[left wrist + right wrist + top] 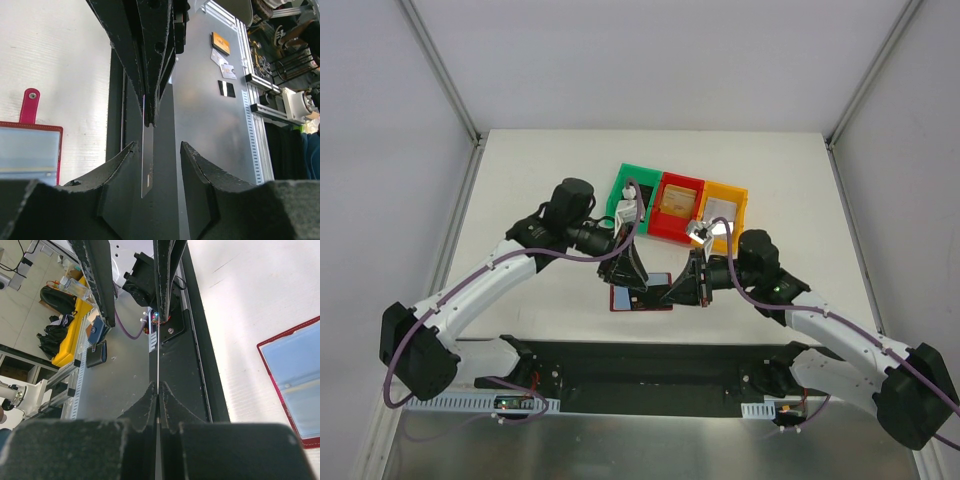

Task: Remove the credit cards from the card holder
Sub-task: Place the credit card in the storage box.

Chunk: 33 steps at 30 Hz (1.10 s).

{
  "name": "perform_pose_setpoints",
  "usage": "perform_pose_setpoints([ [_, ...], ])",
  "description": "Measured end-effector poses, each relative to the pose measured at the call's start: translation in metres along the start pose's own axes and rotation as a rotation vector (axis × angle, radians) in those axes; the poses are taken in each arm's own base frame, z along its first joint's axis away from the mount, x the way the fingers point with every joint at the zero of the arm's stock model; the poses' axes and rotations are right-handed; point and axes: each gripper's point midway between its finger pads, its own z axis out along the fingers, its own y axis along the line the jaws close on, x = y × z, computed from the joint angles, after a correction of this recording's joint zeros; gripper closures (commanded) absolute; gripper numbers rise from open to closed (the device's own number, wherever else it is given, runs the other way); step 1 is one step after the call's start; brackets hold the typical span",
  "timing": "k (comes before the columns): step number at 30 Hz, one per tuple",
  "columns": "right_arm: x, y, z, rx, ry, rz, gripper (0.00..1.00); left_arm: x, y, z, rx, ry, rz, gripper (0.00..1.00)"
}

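Black credit card (146, 165), likely stiff, light, slick, is clamped edge-on in right gripper (158, 388), left gripper (158, 146) parted astride it; pinch flat faces.

Bright, even light fills the white surface (770, 160), with only soft shadows. Both wrist views are blurred along their bottom edge.
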Motion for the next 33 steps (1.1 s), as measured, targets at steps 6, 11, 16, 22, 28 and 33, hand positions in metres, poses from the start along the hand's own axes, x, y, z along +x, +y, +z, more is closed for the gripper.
perform_pose_setpoints([
  [6, 0.0, 0.0, 0.0, 0.001, 0.001, 0.001, 0.99, 0.004, 0.008, 0.002, -0.022, 0.01, 0.0, 0.62],
  [11, 0.0, 0.0, 0.0, 0.001, 0.0, 0.0, 0.99, 0.011, 0.016, 0.011, -0.039, 0.042, -0.025, 0.67],
  [16, -0.001, 0.001, 0.0, 0.0, -0.001, -0.002, 0.99, 0.015, 0.02, 0.014, -0.052, 0.057, -0.023, 0.74],
  [22, -0.001, 0.0, 0.0, 0.001, -0.002, -0.002, 0.99, 0.015, 0.021, 0.014, -0.054, 0.056, -0.018, 0.88],
  [28, -0.001, -0.002, 0.0, 0.013, -0.003, 0.004, 0.99, 0.015, 0.02, 0.014, -0.049, 0.056, -0.004, 1.0],
  [33, -0.001, -0.003, 0.0, 0.018, -0.004, 0.003, 0.63, 0.019, 0.019, 0.012, -0.058, 0.055, 0.049, 1.0],
])
